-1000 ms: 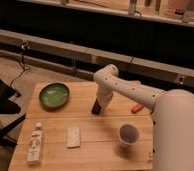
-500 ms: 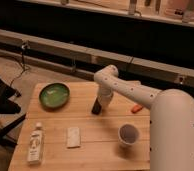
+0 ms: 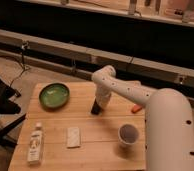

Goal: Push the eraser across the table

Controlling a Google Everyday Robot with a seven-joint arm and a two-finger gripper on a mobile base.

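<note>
The white arm (image 3: 121, 90) reaches in from the right of the frame and bends down to the middle of the counter (image 3: 97, 150), a light-wood top of joined planks. Its tool (image 3: 96, 105) hangs low over the planks at frame centre, a dark shape below the white wrist; whether it is open or shut cannot be told. The eraser (image 3: 94, 112) appears as the near-black bit at the tool's lower end (where one stops and the other starts is not clear), resting on the counter's middle, right of the green bowl (image 3: 54, 95).

The bowl sits at the counter's upper left. A white bottle (image 3: 35, 144) lies at the lower left, with a pale flat pad (image 3: 73, 137) just right of it. A white cup (image 3: 128, 134) stands upright at the lower right, near the robot's body (image 3: 172, 135). A small orange thing (image 3: 136, 108) lies to the right, beside the arm.
</note>
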